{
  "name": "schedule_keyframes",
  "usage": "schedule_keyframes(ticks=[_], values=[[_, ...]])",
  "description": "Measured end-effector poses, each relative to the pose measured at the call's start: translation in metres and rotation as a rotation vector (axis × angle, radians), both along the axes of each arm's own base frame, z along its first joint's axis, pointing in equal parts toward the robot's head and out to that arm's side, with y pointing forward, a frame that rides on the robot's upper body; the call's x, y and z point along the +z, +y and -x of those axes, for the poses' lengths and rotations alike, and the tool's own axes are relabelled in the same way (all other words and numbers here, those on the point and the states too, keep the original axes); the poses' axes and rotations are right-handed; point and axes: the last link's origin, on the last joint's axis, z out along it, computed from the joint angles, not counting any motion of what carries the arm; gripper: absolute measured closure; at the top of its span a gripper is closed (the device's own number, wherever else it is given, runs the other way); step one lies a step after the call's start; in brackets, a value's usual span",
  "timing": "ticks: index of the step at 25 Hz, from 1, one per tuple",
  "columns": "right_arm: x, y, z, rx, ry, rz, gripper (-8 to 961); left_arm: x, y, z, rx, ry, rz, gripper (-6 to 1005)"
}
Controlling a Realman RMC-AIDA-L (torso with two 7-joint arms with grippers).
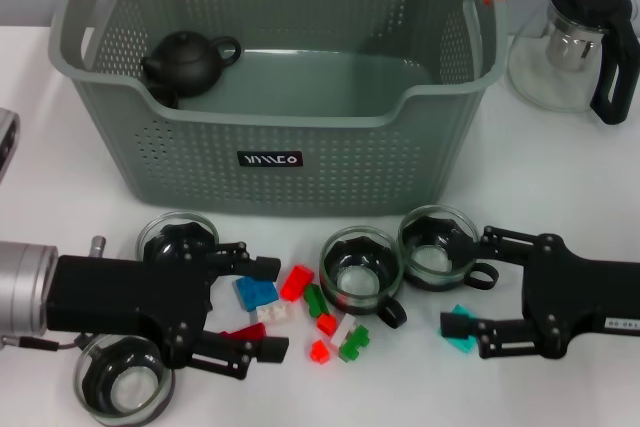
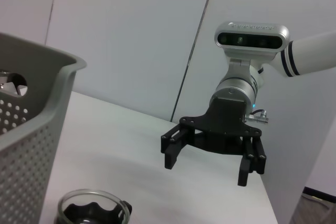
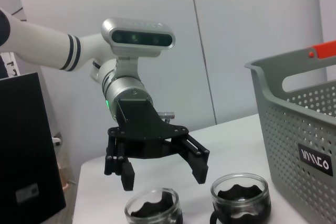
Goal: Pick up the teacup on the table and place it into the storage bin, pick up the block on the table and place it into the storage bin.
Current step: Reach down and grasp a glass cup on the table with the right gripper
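The left gripper [image 1: 262, 309] is held wide open over the blocks [image 1: 300, 313], nothing grasped. The right gripper [image 1: 472, 285] is likewise spread wide, beside a teacup [image 1: 437, 245] and a teal block [image 1: 462, 325]. Another cup [image 1: 360, 269] stands between them. The bin [image 1: 290, 137] behind holds a teapot [image 1: 188, 60].

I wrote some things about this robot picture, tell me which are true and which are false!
1. A black teapot sits inside the storage bin. True.
2. The left gripper holds a teacup. False: it is open, holding nothing.
3. Coloured blocks lie on the table in front of the bin. True.
4. The glass pitcher is in the bin. False: it stands on the table beside it.
5. The right gripper is open. True.
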Motion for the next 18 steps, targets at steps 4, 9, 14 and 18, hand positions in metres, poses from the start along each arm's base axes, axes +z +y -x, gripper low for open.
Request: schedule_keyframes(ticks=[4, 9, 14, 18], values=[[0.001, 0.009, 0.009, -0.088, 0.029, 0.074, 46, 0.004, 0.001, 0.002, 0.019, -0.013, -0.026, 97], [0.001, 0.018, 0.024, -0.134, 0.062, 0.147, 48, 0.006, 0.001, 0.004, 0.05, -0.022, -0.028, 97], [0.004, 0.024, 0.039, -0.108, -0.029, 0.262, 50, 0.01, -0.002, 0.01, 0.091, -0.017, -0.022, 98], [0.021, 0.036, 0.058, -0.078, -0.286, 0.311, 56, 0.016, -0.009, 0.019, 0.107, 0.004, -0.011, 98]])
